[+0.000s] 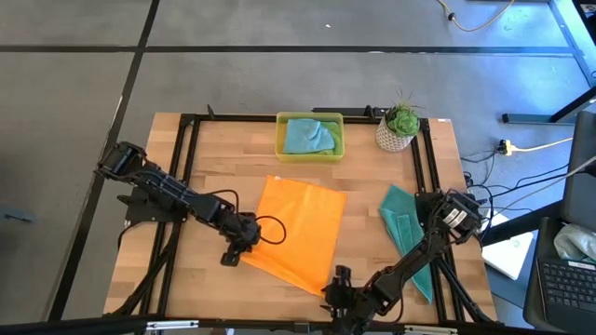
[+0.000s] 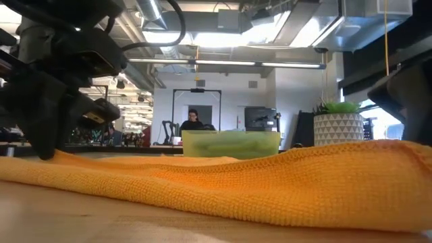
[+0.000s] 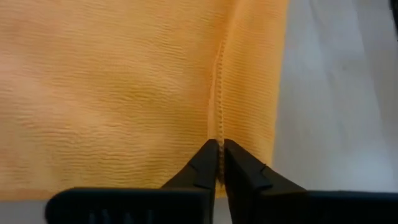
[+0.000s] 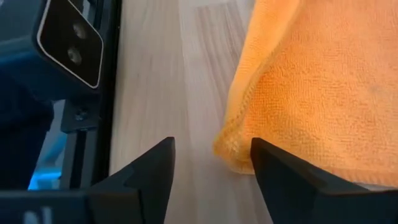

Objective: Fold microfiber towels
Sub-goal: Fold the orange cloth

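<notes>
A: Where is the orange towel [image 1: 300,230]?

B: Spread flat on the tabletop [image 1: 209,154], its corners between the two end effectors. The left end effector [image 1: 239,251] sits at the cloth's left corner, fingers [image 3: 202,167] pressed together on the hemmed edge — pinching the orange towel.

A: And the right end effector [image 1: 339,282]?

B: At the cloth's near corner, fingers [image 4: 149,171] spread wide, the corner lying just ahead of them on the wood — nothing gripped.

A: Other towels?

B: A teal towel [image 1: 407,228] lies beside the right arm. A light blue towel [image 1: 308,136] sits in the yellow tray [image 1: 278,140], far beyond both end effectors, next to a potted plant [image 1: 399,127].
</notes>
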